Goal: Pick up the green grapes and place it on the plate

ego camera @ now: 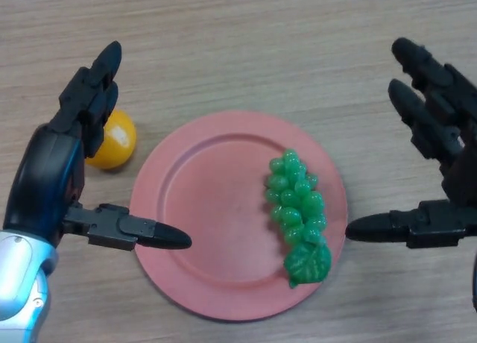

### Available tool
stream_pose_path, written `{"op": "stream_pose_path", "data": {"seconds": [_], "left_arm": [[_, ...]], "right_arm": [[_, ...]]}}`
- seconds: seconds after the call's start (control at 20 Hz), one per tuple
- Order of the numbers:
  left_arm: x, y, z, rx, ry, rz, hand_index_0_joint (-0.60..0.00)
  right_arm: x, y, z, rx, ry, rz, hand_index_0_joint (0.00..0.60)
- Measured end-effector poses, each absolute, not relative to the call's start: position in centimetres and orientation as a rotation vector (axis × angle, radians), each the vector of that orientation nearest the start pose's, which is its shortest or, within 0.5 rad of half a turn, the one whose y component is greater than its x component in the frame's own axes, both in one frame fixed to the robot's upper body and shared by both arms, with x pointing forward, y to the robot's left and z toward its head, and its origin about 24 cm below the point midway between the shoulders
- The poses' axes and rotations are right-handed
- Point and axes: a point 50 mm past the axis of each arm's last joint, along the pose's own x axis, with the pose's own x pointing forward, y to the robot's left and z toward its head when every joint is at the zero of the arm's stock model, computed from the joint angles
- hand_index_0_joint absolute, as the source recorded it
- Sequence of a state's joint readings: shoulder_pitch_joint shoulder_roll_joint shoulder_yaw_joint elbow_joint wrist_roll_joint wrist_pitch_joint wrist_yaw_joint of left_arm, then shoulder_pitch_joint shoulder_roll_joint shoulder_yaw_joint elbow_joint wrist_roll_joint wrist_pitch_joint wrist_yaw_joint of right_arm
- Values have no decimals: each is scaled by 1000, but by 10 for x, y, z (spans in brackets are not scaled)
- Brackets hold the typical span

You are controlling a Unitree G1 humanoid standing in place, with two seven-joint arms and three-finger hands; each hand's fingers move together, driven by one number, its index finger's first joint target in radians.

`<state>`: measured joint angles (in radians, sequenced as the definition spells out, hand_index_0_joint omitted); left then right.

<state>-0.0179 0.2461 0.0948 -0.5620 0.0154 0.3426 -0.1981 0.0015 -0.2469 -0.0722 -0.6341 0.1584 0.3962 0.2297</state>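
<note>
A bunch of green grapes (298, 216) lies on the right half of a round pink plate (201, 209) in the middle of the wooden table. My right hand (440, 156) hangs just right of the plate, open, its thumb pointing toward the plate's rim near the grapes without touching them. My left hand (56, 171) is at the plate's left side, open too, with its thumb reaching over the plate's left rim.
A small orange fruit (115, 140) sits on the table just left of the plate, partly hidden behind my left hand's fingers. Bare wooden tabletop (253, 45) stretches beyond the plate.
</note>
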Motion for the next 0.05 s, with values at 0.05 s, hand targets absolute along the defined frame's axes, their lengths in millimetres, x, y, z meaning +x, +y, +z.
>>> {"op": "stream_pose_path", "data": {"seconds": [0.05], "left_arm": [[236, 183, 148, 293, -218, -135, 0]], "right_arm": [[228, -169, 153, -147, -225, 263, 0]]}}
